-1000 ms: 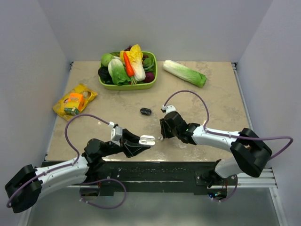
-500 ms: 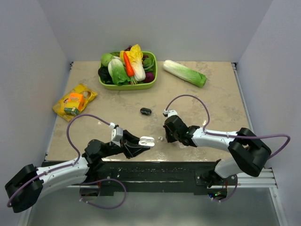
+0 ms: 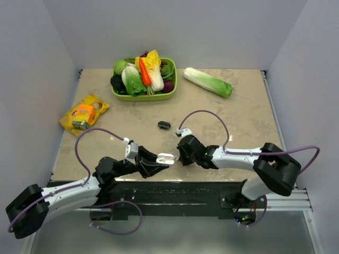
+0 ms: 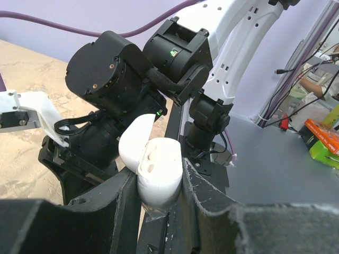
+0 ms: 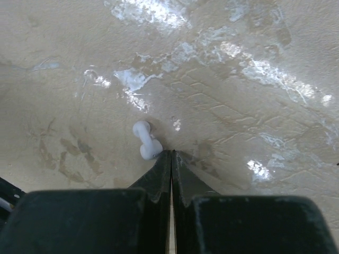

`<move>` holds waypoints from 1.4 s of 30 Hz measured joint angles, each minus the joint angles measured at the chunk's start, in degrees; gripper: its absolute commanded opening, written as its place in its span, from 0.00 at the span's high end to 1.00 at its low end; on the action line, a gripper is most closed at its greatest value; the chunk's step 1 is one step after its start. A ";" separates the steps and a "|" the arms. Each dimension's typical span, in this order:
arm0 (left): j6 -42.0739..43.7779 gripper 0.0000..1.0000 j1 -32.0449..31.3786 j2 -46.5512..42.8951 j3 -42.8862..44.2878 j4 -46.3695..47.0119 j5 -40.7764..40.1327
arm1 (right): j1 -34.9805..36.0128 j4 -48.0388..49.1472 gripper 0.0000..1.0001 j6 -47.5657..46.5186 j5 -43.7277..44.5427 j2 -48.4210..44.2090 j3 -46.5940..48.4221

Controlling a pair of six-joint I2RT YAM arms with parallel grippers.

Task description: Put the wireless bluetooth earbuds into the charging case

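My left gripper [image 3: 159, 161] is shut on the charging case [image 3: 166, 156], a white oval case held lid open above the table's near edge. In the left wrist view the case [image 4: 159, 159] sits clamped between my fingers [image 4: 159, 177], its sockets facing up. My right gripper [image 3: 180, 157] is low on the table just right of the case. In the right wrist view its jaws [image 5: 170, 153] are pressed together with nothing between them. One white earbud [image 5: 146, 141] lies on the table at my right gripper's fingertips. The second earbud is not in view.
A small black oval object [image 3: 164, 125] lies on the table beyond the grippers. A green basket [image 3: 140, 98] of vegetables stands at the back, a napa cabbage [image 3: 207, 82] to its right. A yellow snack pack [image 3: 83, 114] lies at the left. The right arm's wrist [image 4: 122, 74] is close behind the case.
My right gripper has moved left and nearer, toward the held case and down to the earbud on the table. The left gripper and case have hardly moved.
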 measured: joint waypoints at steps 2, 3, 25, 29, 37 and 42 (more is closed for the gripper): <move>-0.02 1.00 0.00 0.00 -0.02 0.02 0.00 | 0.83 -0.17 1.00 0.20 -0.04 0.17 0.26; -0.02 1.00 0.00 0.00 -0.11 0.11 0.00 | 1.33 -0.26 1.00 0.24 -0.22 0.42 0.52; -0.20 1.00 -0.33 -0.46 -0.83 0.46 -0.02 | 3.98 -2.23 0.82 -1.36 1.18 -6.38 2.49; -0.20 1.00 -0.37 -1.03 -0.83 0.28 -0.07 | 3.98 -1.84 0.78 -1.66 0.00 -4.57 2.89; -0.17 1.00 -0.37 -2.45 -0.83 -0.09 -0.46 | 5.53 -1.44 0.67 -3.15 -2.36 -3.78 3.34; -0.17 1.00 -0.37 -2.47 -0.83 -0.13 -0.48 | 6.25 -0.85 0.76 -3.72 -2.45 -1.75 5.42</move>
